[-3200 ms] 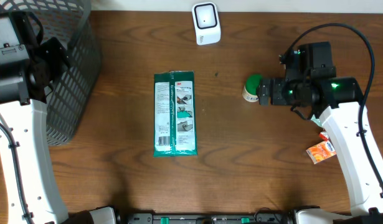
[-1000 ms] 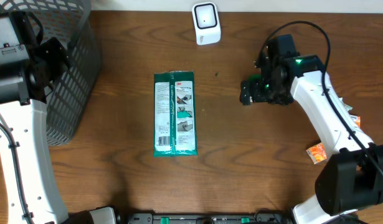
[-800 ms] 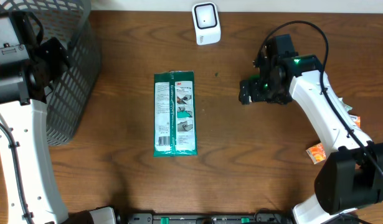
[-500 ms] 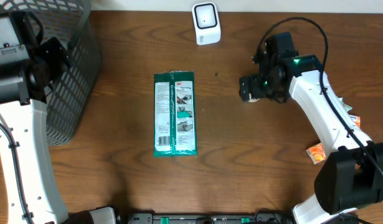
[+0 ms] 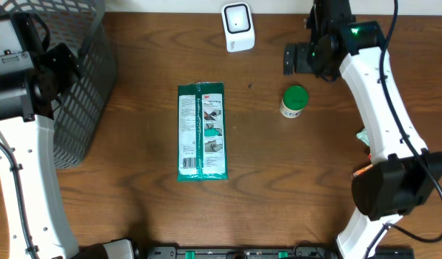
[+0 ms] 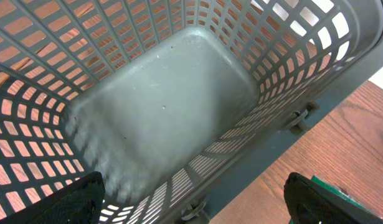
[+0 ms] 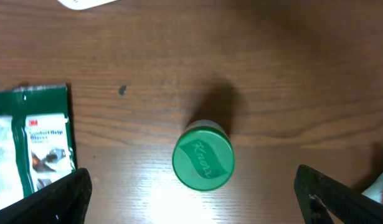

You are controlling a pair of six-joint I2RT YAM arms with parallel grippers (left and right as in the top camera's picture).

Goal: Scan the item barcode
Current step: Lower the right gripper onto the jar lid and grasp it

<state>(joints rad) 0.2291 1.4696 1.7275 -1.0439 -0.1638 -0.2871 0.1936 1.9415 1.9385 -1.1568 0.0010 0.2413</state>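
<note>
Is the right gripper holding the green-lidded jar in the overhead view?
No, the green-lidded jar stands free on the table, apart from the right gripper, whose jaws are open.

Wooden table (image 5: 134, 216). Grey mesh basket (image 5: 84, 86) at the top left corner, with the left arm (image 5: 23, 144) reaching over its rim. White scanner (image 5: 236, 27) at the top centre edge. Green packet (image 5: 201, 131) lies flat mid-table, long side running toward the scanner, well apart from it. Green-lidded jar (image 5: 295, 101) stands upright to the packet's right. Right gripper (image 5: 291, 59) hovers just above the jar toward the far edge, not touching it. Orange packet (image 5: 363, 170) is partly hidden under the right arm (image 5: 375, 93).
</note>
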